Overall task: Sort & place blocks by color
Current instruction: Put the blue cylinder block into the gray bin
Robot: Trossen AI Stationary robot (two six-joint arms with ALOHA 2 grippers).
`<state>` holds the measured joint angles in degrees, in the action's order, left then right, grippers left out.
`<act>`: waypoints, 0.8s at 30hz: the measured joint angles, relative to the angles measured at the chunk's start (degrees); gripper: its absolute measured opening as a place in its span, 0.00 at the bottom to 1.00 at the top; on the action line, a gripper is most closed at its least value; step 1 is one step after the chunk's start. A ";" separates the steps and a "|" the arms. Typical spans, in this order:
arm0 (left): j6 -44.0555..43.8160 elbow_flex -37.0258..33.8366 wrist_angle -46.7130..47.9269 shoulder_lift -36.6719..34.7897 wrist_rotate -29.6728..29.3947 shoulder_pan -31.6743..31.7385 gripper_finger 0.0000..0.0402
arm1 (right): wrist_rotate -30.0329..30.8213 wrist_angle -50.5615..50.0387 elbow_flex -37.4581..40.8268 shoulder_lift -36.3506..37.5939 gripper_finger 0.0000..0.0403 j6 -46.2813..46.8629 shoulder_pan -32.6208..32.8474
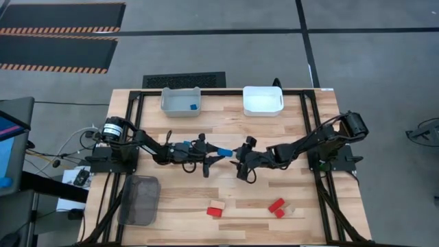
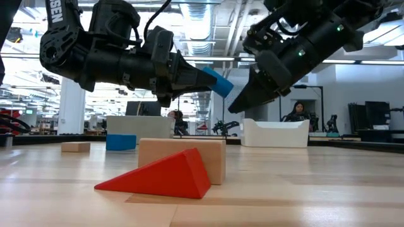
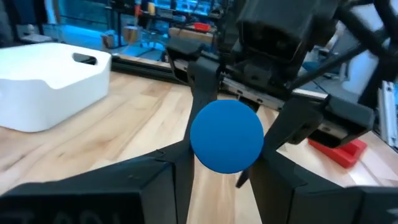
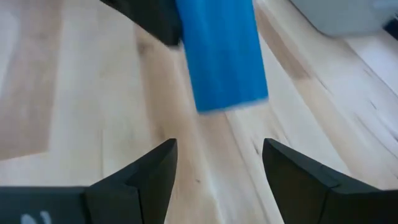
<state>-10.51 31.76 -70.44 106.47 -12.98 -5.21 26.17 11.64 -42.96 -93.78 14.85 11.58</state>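
A blue wooden cylinder (image 1: 223,149) is held in the air over the table's middle by my left gripper (image 1: 217,154), which is shut on it. In the left wrist view its round end face (image 3: 227,135) fills the centre. My right gripper (image 1: 241,163) is open and faces the cylinder's free end (image 4: 225,56) from the table's right; its fingers (image 4: 163,163) stand short of the end and touch nothing. Another blue block (image 1: 194,107) lies in the grey bin (image 1: 180,101). Red blocks (image 1: 276,205) and a red wedge (image 2: 161,177) leaning on a tan block (image 2: 205,154) lie near the near edge. My left gripper pinches the blue cylinder between its two fingers (image 3: 179,163), one on each side of the curved wall (image 2: 208,77). The fingers come level from the table's left and lie along the cylinder. It is lifted clear, and its free end (image 2: 222,84) juts toward the right gripper.
A white bin (image 1: 263,100) stands beside the grey bin at the far edge, and a dark mesh bin (image 1: 140,200) lies at the near left. The low view shows a blue block (image 2: 121,142) and a tan piece (image 2: 76,147) farther back. Bare wood lies between the arms and the bins.
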 joint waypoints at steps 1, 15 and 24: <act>0.21 -0.09 -0.02 -0.47 -0.85 0.11 0.28 | 0.84 -1.13 0.00 0.02 0.64 1.07 -0.12; -0.27 -9.48 11.89 -19.49 -14.50 13.41 0.29 | 5.44 -7.08 0.00 0.04 0.64 6.27 -0.47; -3.97 -9.69 32.67 -30.09 -14.41 27.47 0.29 | 5.84 -6.64 0.00 0.04 0.64 6.10 -1.22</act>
<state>-14.48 22.06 -37.77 76.38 -27.39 22.25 32.01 5.00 -42.96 -93.73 20.95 10.37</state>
